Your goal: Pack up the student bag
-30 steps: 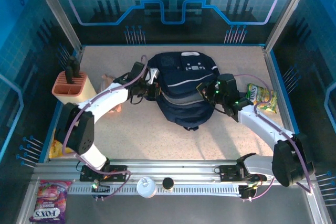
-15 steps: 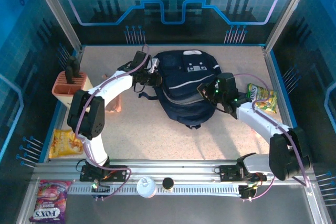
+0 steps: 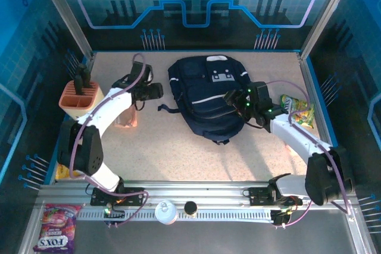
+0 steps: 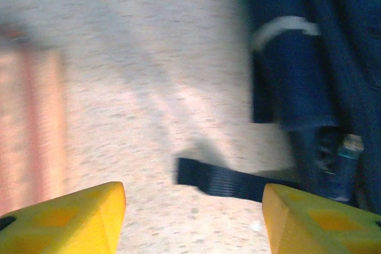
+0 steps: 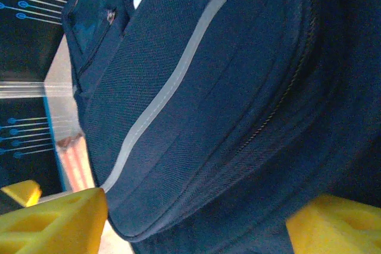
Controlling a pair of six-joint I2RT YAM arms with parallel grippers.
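Hands let go of the bag (image 3: 205, 102).
Now the left hand (image 3: 153, 90) has moved away, open wide; the right hand (image 3: 234, 97) opens wide beside it. It lies flat, maybe packed.

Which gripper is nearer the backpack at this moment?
Right. The right gripper is open, close up at the right edge of the backpack. The left gripper, also open, is off its left side, clearly apart.
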